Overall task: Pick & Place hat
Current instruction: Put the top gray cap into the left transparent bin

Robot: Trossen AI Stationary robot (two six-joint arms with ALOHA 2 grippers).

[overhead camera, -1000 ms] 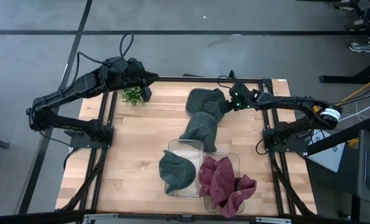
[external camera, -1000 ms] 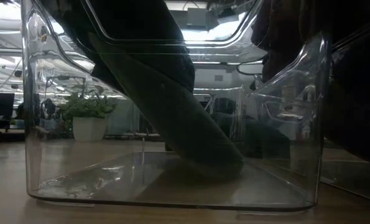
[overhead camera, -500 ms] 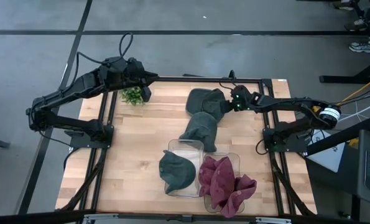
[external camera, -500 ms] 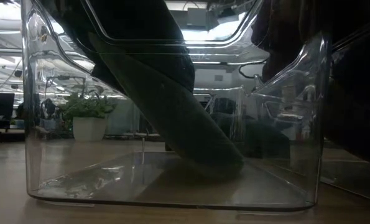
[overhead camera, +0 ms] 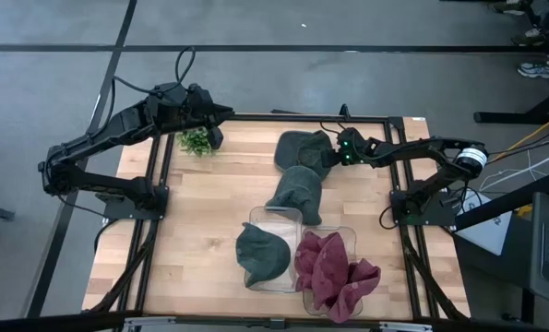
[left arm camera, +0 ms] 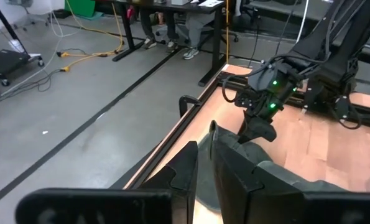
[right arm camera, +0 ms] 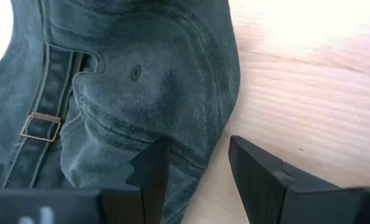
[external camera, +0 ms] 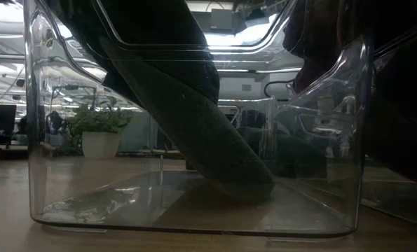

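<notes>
- right gripper [right arm camera: 197, 168] released, fingers straddling edge of dark green hat [right arm camera: 141, 81] on wooden table [right arm camera: 309, 93]
- left gripper [left arm camera: 204, 163] clenched on nothing; hovers near plant [overhead camera: 197, 141]

A grey concrete floor [overhead camera: 283, 83] surrounds the pale wooden bench [overhead camera: 209, 212], crossed by dark lines (one running parallel to the bench's far edge, another slanting off past its left side). Beyond the bench stand black-legged desks [left arm camera: 172, 12], with yellow cables [left arm camera: 88, 37] trailing over the floor and people's legs [left arm camera: 191, 31] showing underneath them. From bench height, a potted green plant [external camera: 99, 133] sits before a long room lit by bright ceiling lights [external camera: 240, 38].
</notes>
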